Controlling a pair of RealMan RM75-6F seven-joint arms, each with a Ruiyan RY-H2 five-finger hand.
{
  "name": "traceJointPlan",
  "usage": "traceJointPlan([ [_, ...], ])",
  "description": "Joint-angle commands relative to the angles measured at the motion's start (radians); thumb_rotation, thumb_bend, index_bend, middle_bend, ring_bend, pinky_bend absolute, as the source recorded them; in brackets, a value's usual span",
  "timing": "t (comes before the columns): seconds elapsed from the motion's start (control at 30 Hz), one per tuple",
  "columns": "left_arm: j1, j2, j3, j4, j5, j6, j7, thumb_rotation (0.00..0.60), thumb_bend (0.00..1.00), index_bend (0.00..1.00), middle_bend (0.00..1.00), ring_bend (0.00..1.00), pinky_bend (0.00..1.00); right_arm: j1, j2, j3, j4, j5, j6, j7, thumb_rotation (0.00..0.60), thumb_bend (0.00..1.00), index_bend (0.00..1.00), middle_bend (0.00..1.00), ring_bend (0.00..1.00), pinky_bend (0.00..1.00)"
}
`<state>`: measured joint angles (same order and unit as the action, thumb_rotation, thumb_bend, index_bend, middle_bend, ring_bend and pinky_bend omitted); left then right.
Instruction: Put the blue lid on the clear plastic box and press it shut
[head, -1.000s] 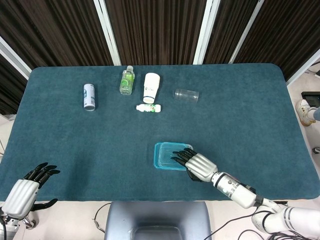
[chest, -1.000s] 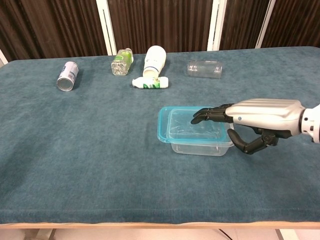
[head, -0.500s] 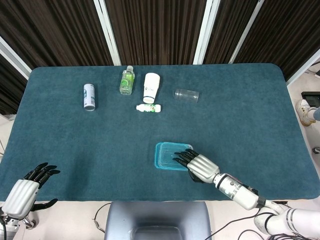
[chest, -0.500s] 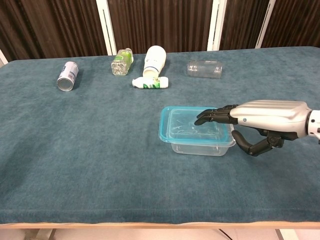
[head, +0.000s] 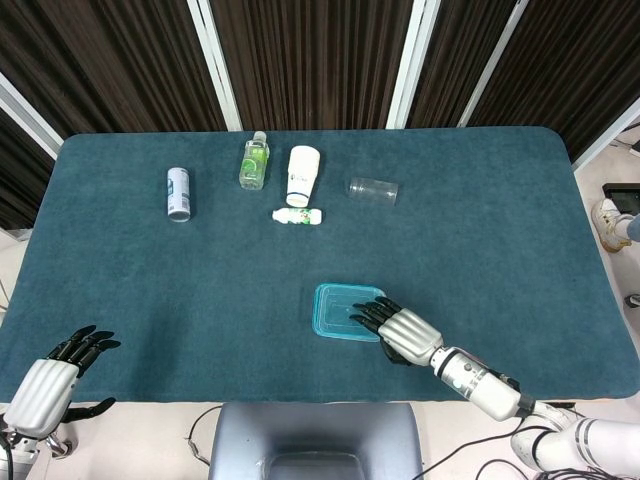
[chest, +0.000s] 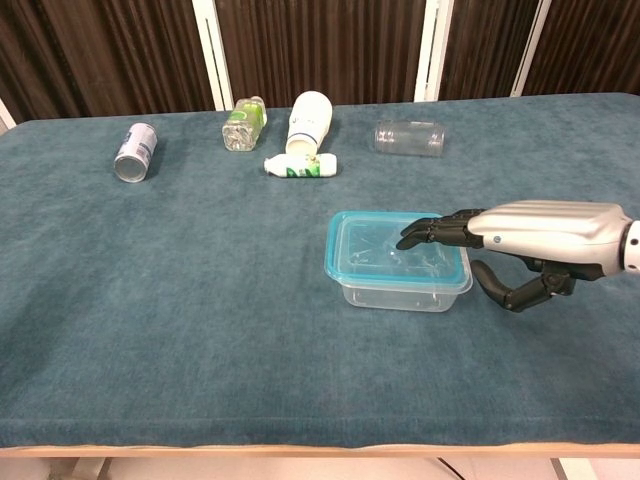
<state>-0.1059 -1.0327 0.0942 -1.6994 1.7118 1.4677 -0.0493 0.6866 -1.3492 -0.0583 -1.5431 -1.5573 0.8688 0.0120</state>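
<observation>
The blue lid (head: 342, 311) (chest: 380, 252) lies flat on top of the clear plastic box (chest: 398, 292), near the table's front right of centre. My right hand (head: 405, 333) (chest: 535, 237) reaches in from the right, its fingertips (chest: 415, 236) resting on the lid's right part, the thumb hanging free beside the box. Nothing is gripped in it. My left hand (head: 50, 380) hovers off the table's front left corner, fingers apart and empty; the chest view does not show it.
Along the back of the blue-green table cover (head: 150, 280) lie a small can (head: 178, 193), a green bottle (head: 254, 161), a white cup (head: 302, 174), a small white bottle (head: 298, 215) and a clear jar (head: 373, 189).
The lid has slid a little to the right with my right hand, which has drawn back to the right. The lid now sits level on the box.
</observation>
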Motion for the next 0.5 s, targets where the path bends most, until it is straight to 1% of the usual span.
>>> traceJointPlan([
  [0.03,0.000,0.000,0.001,0.000,0.001,0.000,0.001,0.600,0.40,0.27,0.19,0.11,0.29,-0.001,0.001,-0.001,-0.001,-0.003,0.002,0.002,0.600,0.99,0.11,0.11,0.09,0.11],
  [0.5,-0.001,0.001,0.000,-0.001,0.000,-0.003,-0.001,0.600,0.40,0.27,0.19,0.11,0.29,-0.008,0.008,-0.008,-0.009,-0.011,0.007,0.002,0.600,0.99,0.11,0.11,0.09,0.11],
])
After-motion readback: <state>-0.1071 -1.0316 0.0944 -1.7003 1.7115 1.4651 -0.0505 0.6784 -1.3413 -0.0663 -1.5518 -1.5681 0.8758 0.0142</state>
